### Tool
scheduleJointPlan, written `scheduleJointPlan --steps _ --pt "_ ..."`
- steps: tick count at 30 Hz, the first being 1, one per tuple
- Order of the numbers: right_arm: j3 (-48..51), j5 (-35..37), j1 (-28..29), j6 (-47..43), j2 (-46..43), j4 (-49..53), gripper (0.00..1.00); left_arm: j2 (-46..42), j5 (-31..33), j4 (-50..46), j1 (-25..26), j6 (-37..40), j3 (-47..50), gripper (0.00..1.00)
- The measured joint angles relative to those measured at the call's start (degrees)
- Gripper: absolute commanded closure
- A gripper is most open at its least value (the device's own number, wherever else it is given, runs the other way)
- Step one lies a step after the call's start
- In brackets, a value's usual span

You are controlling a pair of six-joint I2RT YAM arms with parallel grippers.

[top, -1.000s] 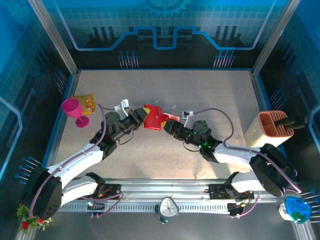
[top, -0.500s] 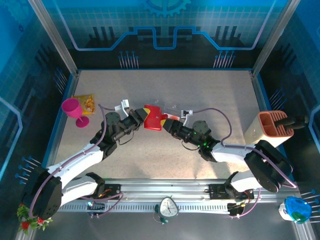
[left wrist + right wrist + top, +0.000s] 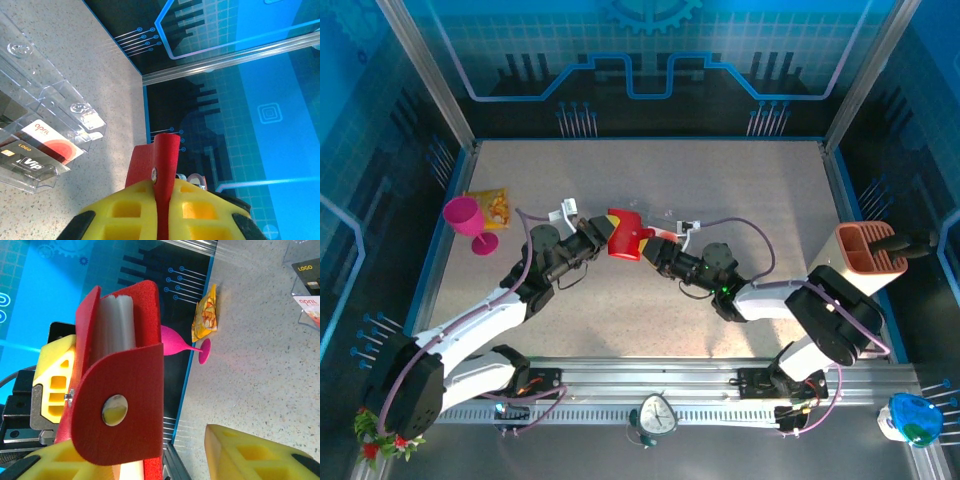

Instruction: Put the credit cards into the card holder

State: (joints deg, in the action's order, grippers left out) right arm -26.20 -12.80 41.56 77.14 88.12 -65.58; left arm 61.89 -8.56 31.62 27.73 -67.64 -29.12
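Over the last 1 second the right arm has folded in leftward, bringing the right gripper [image 3: 657,250] up to the card holder [image 3: 625,233]. Its jaws stand wide, with the snap flap between them. The left gripper [image 3: 603,236] is clamped on the card holder's far edge, holding it up. It looks light, glossy and floppy at the fold, so the flap edge is the place to grip. The 2 credit cards [image 3: 46,144], thin, stiff and slick, lie in clear sleeves [image 3: 55,95]; pinch an exposed edge.

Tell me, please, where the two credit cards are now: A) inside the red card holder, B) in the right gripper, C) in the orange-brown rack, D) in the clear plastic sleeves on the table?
D: both credit cards lie in the clear plastic sleeves on the table, apart from the card holder clamped in the left gripper.
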Motion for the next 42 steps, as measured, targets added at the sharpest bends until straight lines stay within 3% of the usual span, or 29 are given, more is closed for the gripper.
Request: scheduleJointPlan --steps 16,34,42 --pt "-0.04 -2.60 -0.37 2.89 2.64 -7.65 0.57 0.00 0.44 0.48 0.00 0.00 1.22 1.00" --pt "2.21 -2.93 -1.62 3.89 1.77 -10.25 0.56 0.00 0.42 0.42 0.35 0.00 1.25 1.00" --pt "1.36 -3.78 -1.62 4.11 1.79 -9.92 0.72 0.00 0.83 0.44 0.35 0.00 1.25 1.00"
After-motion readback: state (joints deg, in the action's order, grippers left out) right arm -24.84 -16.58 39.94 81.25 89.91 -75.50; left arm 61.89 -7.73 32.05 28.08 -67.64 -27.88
